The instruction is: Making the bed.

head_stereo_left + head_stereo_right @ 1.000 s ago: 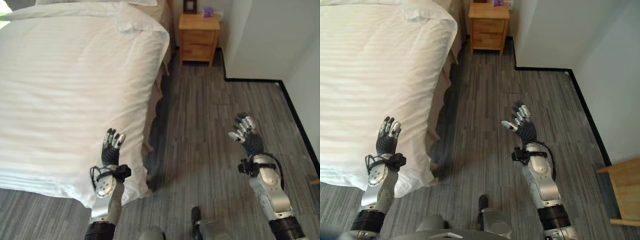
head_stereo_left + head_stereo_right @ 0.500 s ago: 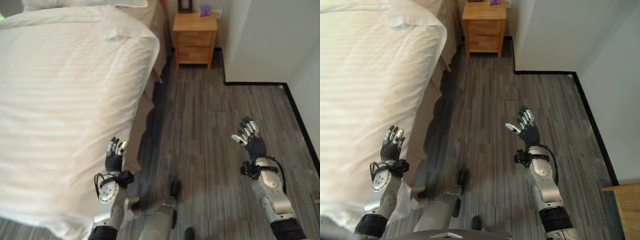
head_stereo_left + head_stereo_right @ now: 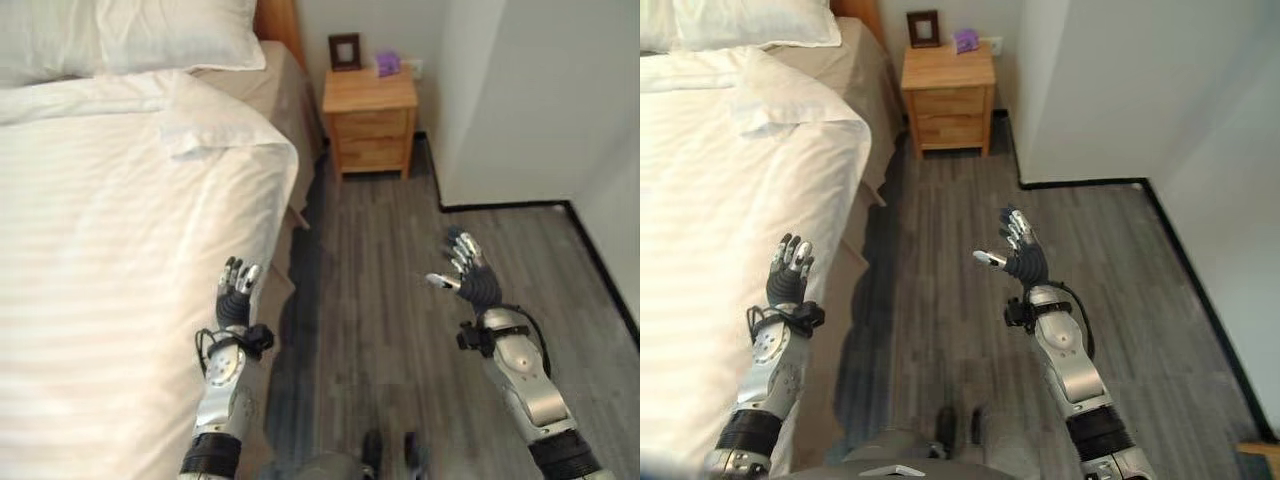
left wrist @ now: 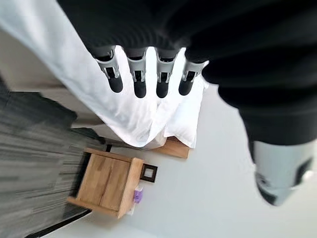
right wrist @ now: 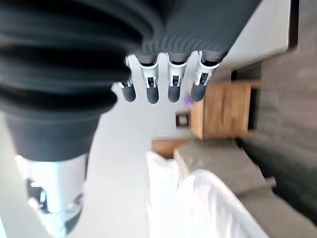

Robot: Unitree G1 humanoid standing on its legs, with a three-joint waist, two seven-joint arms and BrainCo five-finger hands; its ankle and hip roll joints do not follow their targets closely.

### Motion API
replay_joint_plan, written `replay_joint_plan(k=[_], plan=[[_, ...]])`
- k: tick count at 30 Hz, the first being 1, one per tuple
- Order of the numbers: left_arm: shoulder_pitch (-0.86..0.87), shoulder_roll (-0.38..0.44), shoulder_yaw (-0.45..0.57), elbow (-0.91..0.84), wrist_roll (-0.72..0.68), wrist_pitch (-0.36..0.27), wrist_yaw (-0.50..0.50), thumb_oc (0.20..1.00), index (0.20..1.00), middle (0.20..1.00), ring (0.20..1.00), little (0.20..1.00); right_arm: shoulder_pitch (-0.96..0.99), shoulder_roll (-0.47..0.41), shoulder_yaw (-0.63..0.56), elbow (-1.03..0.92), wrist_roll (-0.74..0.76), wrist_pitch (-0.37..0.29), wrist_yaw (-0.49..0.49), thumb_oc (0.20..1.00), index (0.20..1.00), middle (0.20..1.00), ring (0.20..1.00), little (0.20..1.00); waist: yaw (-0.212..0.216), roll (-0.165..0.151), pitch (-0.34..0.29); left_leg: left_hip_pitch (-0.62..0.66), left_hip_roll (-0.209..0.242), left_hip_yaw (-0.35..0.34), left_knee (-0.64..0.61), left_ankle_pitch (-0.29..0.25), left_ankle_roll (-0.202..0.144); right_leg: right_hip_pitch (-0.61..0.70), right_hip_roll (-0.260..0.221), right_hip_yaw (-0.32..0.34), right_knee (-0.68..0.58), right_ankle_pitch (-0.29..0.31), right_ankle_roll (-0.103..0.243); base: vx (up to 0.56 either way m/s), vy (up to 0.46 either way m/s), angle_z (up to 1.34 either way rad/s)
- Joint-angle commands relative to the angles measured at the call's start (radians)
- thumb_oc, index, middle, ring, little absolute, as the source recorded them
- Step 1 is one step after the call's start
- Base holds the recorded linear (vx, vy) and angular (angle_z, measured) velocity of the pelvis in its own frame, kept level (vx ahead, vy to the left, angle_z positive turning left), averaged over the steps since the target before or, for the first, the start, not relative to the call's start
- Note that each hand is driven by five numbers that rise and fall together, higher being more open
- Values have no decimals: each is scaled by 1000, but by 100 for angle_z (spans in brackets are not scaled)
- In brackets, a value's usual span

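A white striped duvet (image 3: 100,260) covers the bed on my left, its top corner folded back (image 3: 215,125) below a white pillow (image 3: 170,35). The beige sheet (image 3: 280,100) shows bare beside the pillow. My left hand (image 3: 236,296) is raised at the duvet's right edge, fingers (image 4: 140,79) straight, open and holding nothing. Over the floor to the right, my right hand (image 3: 468,280) is also raised and open, its fingers (image 5: 174,82) spread and empty.
A wooden nightstand (image 3: 370,125) stands by the bed's head, with a small picture frame (image 3: 345,50) and a purple object (image 3: 388,63) on top. White walls (image 3: 530,90) jut out on the right. Grey wood flooring (image 3: 390,270) runs beside the bed.
The camera has moved forward along the bed's side, so the pillow and headboard came into view. Both hands stay raised and open.
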Motion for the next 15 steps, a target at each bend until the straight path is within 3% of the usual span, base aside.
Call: replay_joint_plan(k=[1,2,3,4,5,6,9,10,11,12,13,14,15], plan=[[13,76,6,-37,41,-42,3,1000,1000,1000,1000,1000,-37,-3,-44,-11,15,-43,1,1000,1000,1000,1000,1000,-52,-40,-19,39,12,-20,-64,92,-84,138,33,78,-480,284,43,453,-93,142],[14,77,5,-36,41,-43,3,1000,1000,1000,1000,1000,-34,-3,-44,-12,15,-43,2,1000,1000,1000,1000,1000,-57,-32,-16,48,21,-27,-66,89,-83,157,36,70,-499,288,42,682,-145,163],[11,72,1,-27,36,-42,-3,1000,1000,1000,1000,1000,-21,-6,-44,-28,23,-41,13,1000,1000,1000,1000,1000,-73,-34,-22,93,23,-64,-77,67,-91,174,37,92,-617,304,59,602,-137,110],[36,63,1,-42,33,-38,-20,1000,1000,1000,1000,1000,13,-7,-48,-58,26,-32,36,1000,1000,1000,1000,1000,-82,-45,-43,139,26,-84,-85,51,-104,164,-6,66,-711,354,87,613,-137,112],[38,63,0,-43,33,-38,-20,1000,1000,1000,1000,1000,15,-7,-47,-59,26,-31,36,1000,1000,1000,1000,1000,-83,-36,-44,146,36,-86,-88,44,-103,173,2,60,-716,348,86,664,-180,123],[72,50,-2,-58,49,-28,-40,1000,1000,1000,1000,1000,38,-9,-52,-67,17,-28,58,1000,1000,1000,1000,1000,-84,-36,-62,164,48,-86,-62,51,-123,181,-40,3,-701,369,82,358,-85,96],[84,39,-14,-57,48,-28,-57,1000,1000,1000,1000,1000,46,-15,-44,-59,14,-31,68,1000,1000,1000,1000,1000,-93,-14,-77,165,90,-67,15,67,-145,200,-18,5,-667,348,61,494,-150,20],[73,28,-29,-62,27,-26,-71,1000,1000,1000,1000,1000,50,-23,-50,-68,37,-35,70,1000,1000,1000,1000,1000,-99,-13,-81,68,108,33,270,192,-222,269,-35,-47,-696,335,39,621,-279,1],[77,22,-33,-77,8,-24,-88,1000,1000,1000,1000,1000,58,-29,-55,-78,56,-38,76,1000,1000,1000,1000,1000,-94,-17,-73,0,124,90,436,233,-243,328,-34,-61,-712,312,20,613,-350,13],[84,23,-32,-88,1,-23,-99,1000,1000,1000,1000,1000,63,-33,-63,-86,68,-44,78,1000,1000,1000,1000,1000,-86,-41,-67,-66,129,149,523,267,-247,377,-51,-72,-731,294,5,351,-224,39],[85,24,-32,-89,0,-22,-99,1000,1000,1000,1000,1000,64,-33,-64,-86,68,-44,78,1000,1000,1000,1000,1000,-86,-37,-66,-73,133,149,538,260,-247,378,-47,-73,-733,295,5,252,-219,53],[93,27,-35,-96,-4,-20,-103,1000,1000,1000,1000,1000,71,-39,-69,-90,65,-44,69,1000,1000,1000,1000,1000,-77,-50,-55,-131,165,224,604,261,-238,417,-55,-90,-742,274,-12,370,-269,33],[84,24,-46,-91,-25,-11,-100,1000,1000,1000,1000,1000,58,-48,-70,-70,42,-33,34,1000,1000,1000,1000,1000,-43,-76,-41,-260,195,313,636,251,-231,486,-75,-106,-764,245,-26,540,-292,14]])
